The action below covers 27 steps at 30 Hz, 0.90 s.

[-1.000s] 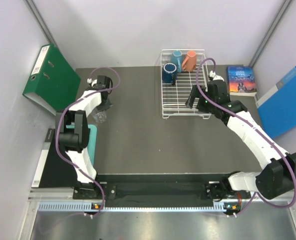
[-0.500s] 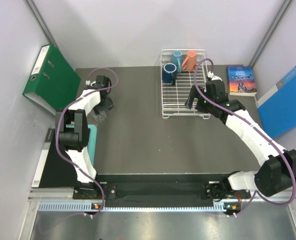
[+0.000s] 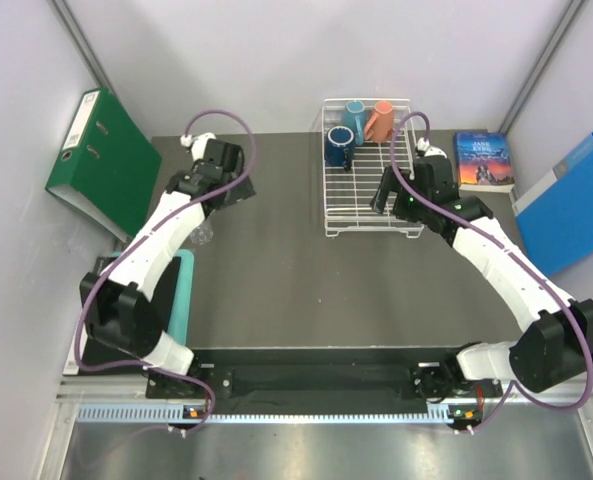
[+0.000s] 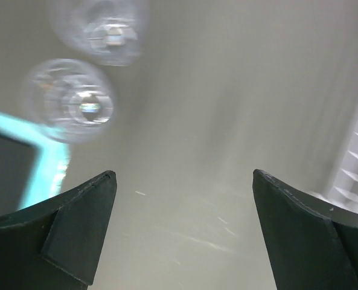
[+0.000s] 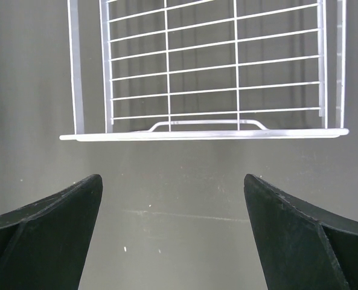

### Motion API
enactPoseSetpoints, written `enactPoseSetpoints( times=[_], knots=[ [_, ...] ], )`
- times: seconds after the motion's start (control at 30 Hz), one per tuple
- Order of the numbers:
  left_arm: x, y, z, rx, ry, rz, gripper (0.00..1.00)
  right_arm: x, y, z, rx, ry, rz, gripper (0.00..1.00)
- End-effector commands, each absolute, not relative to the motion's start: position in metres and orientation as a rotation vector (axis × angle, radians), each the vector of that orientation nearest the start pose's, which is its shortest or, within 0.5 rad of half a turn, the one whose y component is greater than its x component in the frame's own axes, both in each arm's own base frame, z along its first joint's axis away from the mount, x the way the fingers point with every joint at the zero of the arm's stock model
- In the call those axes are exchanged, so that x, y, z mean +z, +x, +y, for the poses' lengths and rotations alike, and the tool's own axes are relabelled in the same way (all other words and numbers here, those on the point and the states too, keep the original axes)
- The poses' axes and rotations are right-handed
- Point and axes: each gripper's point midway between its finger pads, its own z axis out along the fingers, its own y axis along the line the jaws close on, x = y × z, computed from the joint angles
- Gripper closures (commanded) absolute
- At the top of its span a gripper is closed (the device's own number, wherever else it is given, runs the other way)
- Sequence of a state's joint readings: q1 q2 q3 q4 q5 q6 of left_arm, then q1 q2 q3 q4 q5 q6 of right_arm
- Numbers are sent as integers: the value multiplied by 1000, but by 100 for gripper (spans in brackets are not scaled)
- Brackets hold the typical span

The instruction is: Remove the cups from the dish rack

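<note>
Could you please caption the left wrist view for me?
Left gripper, jaws open, over the table; two clear glasses ahead, dish rack at right.

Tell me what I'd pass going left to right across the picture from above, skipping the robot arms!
green binder → clear glasses → dark-blue mug → orange mug → book → blue folder
</note>
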<state>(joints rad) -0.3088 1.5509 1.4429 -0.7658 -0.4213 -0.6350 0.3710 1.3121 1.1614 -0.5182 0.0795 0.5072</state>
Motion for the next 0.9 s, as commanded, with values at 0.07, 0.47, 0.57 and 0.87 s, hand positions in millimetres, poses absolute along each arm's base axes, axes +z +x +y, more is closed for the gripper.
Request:
enactPoseSetpoints(
  times=[0.07,0.47,0.57,0.87],
  knots=[
    [233,394,-150,-144,-340,2204,1,239,364,132,312,226,2159,0],
    [191,394,-254,-380,-73,2326,6,242,390,116,120,179,2112,2],
    [196,401,-269,-400,-43,2288,4,248,400,95,-34,234,2077,1],
    [203,453,-301,-409,-67,2237,4,217,447,61,-136,416,2165,4]
  ],
)
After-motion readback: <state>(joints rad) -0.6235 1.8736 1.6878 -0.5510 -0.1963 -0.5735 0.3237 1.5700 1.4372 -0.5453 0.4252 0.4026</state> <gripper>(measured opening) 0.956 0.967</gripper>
